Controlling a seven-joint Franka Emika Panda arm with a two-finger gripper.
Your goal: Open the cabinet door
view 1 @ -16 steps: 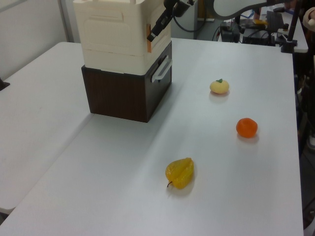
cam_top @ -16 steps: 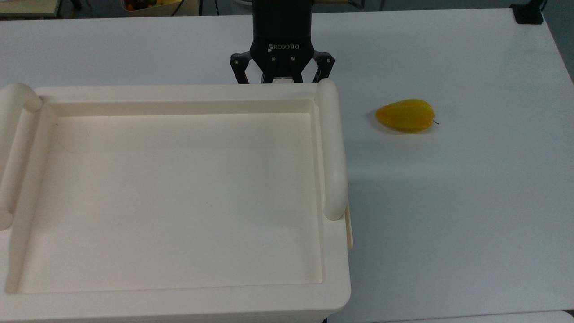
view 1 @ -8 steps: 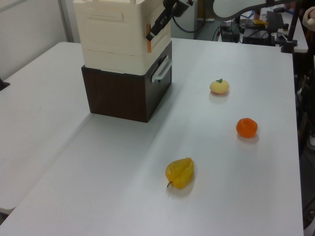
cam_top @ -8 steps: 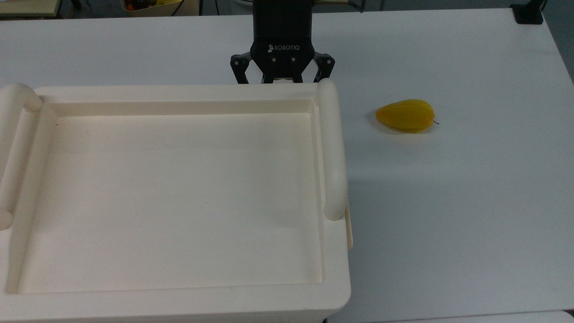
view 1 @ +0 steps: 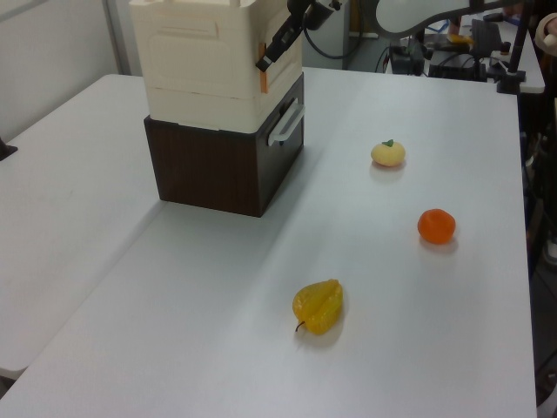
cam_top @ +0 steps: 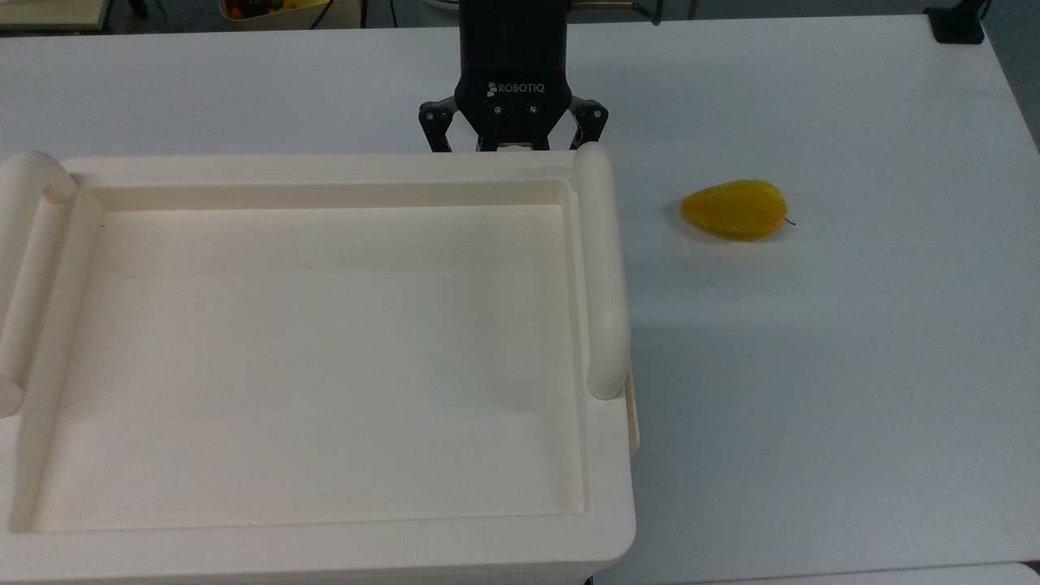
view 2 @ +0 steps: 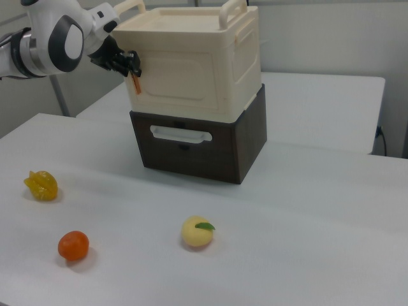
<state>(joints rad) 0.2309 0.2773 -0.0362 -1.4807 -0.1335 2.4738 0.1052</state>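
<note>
Basically: fingers [view 2: 125, 62] sit at the door's [view 2: 185, 76] 9 o'clock edge in the right view, right at the orange tab [view 2: 136, 83]. They're spread, not clamped on it.

Door looks flush and shut, on the cabinet [view 2: 245, 57] face above the drawer handle [view 2: 180, 134]. In the top view that face is the cabinet's 12 o'clock side.

Risks, my read:
- Tab is thin but looks stiff. A shallow pinch slips off, and a hard yank could snap it.
- Cabinet is light moulded plastic, just stacked on the dark base [view 2: 191, 153]. A straight pull rather than an arc about the hinge could drag or tip it off the base.
- Wrist is close to the top rim, so a swing could clip the bar [cam_top: 600, 268].

Materials:
- Cabinet: cream, smooth matte plastic. It has rounded corners, a recessed tray top and thick rounded bars at 3 and 9 o'clock in the top view.
- Door: same cream, flat, with a shallow raised frame.
- Base: dark brown wood-grain box with a white bar handle.
- Desk [cam_top: 853, 366]: plain white, low friction by the look of it.
- Glossy waxy yellow fruit [cam_top: 735, 210] at the cabinet's 3 o'clock in the top view, well apart.
- Orange [view 2: 73, 245] and pale fruit [view 2: 197, 232] in the right view, at about the base's 7 and 6 o'clock, clear of the door's swing.
</note>
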